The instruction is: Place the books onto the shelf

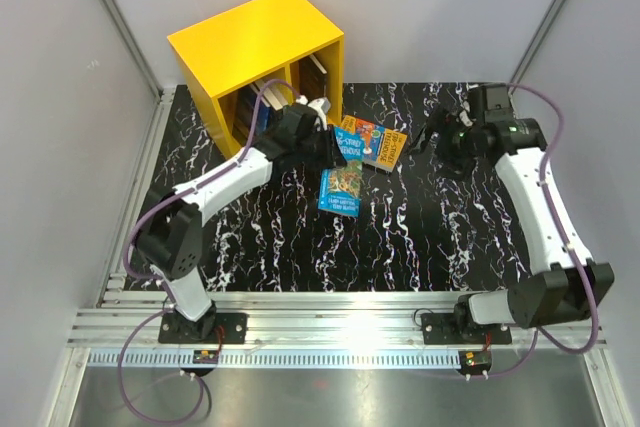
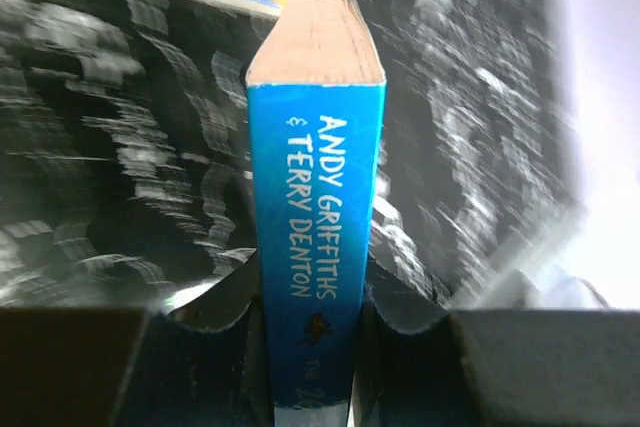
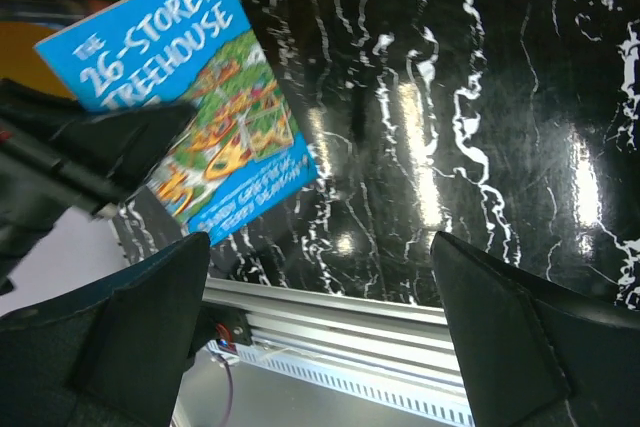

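My left gripper (image 1: 335, 152) is shut on a blue book (image 1: 342, 187), "The 26-Storey Treehouse". In the left wrist view its spine (image 2: 315, 227) stands between the two fingers (image 2: 225, 307), gripper (image 2: 310, 347). The right wrist view shows its cover (image 3: 200, 97) tilted over the table. A second book (image 1: 378, 143), orange and blue, lies flat just behind it. The yellow shelf (image 1: 260, 42) stands at the back left with several books (image 1: 265, 97) upright in its two compartments. My right gripper (image 1: 420, 139) hangs open and empty to the right of the books, with nothing between its fingers (image 3: 320, 287).
The black marbled table (image 1: 420, 227) is fenced by grey walls left, right and behind. An aluminium rail (image 1: 330, 312) carrying both arm bases runs along the near edge. The left arm reaches diagonally across the table in front of the shelf's open face.
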Motion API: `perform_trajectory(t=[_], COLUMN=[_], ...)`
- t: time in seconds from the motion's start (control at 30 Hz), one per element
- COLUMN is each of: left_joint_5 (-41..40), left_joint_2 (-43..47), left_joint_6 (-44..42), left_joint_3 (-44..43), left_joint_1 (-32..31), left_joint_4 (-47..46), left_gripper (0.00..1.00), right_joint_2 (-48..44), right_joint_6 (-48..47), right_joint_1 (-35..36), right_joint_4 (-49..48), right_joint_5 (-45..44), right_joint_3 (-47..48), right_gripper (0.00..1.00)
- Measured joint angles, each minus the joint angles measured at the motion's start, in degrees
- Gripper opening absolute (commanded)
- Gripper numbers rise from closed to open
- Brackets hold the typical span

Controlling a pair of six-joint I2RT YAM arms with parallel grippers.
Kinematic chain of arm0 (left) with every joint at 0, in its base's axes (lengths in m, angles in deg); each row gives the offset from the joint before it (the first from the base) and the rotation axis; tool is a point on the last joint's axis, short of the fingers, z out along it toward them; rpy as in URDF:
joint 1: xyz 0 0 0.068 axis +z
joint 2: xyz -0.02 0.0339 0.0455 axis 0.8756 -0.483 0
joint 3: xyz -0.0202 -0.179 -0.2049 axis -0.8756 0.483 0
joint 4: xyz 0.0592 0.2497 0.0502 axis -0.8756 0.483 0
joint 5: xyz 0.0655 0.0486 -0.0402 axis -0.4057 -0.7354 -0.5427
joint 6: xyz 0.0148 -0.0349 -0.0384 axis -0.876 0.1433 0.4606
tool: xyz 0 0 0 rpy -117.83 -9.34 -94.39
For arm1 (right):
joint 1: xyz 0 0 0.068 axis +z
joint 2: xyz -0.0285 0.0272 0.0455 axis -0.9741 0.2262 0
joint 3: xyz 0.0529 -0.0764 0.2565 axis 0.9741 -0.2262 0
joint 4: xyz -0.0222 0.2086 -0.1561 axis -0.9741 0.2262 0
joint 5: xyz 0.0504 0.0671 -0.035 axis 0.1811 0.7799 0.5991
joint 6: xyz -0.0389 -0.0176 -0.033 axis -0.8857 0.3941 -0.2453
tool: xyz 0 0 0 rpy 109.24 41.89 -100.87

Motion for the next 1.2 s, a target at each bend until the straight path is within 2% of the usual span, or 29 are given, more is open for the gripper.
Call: perform_trajectory(t=[0.13,0.23,0.33,0.43,0.5,0.6,0.77,0.83,1.0,1.2], left_joint_5=[-24.48,-40.22,-51.63,-61.61,-68.0,-75.36,-84.06,-85.79,-88.89,-89.81], left_joint_2=[-1.16,-5.81,-10.1,-12.98,-16.7,-21.88,-23.06,-23.06,-23.23,-26.86], left_joint_6=[-3.8,-6.99,-11.87,-18.86,-24.0,-31.3,-42.27,-45.03,-55.15,-64.98], left_joint_3=[-9.68,-19.32,-24.52,-25.53,-29.14,-34.99,-33.11,-32.26,-26.56,-26.67], left_joint_1=[-6.12,-10.6,-13.4,-14.05,-13.81,-13.57,-13.75,-13.79,-13.66,-11.72], left_joint_4=[10.49,13.42,9.99,4.92,3.23,-0.15,-11.67,-15.37,-34.23,-52.81], left_gripper=[0.0,0.0,0.0,0.0,0.0,0.0,0.0,0.0,0.0,0.0], right_joint_2=[-4.15,-5.81,-6.82,-7.85,-8.5,-9.09,-9.27,-9.27,-9.27,-9.31], right_joint_6=[0.72,0.96,0.96,0.92,0.9,0.83,0.44,0.26,-0.24,-0.81], right_joint_1=[-0.15,-0.11,-0.11,-0.11,-0.09,0.37,1.6,2.03,3.32,5.2], right_joint_4=[2.4,4.96,7.28,9.25,10.58,11.78,12.35,12.41,12.46,12.44], right_joint_5=[0.28,0.44,0.42,0.42,0.42,0.42,0.39,0.39,0.35,0.33], right_joint_3=[3.26,2.49,-0.2,-3.21,-4.85,-6.36,-7.93,-8.66,-11.37,-15.72], right_gripper=[1.0,1.0,1.0,1.0,0.99,1.0,1.0,1.0,1.0,1.0])
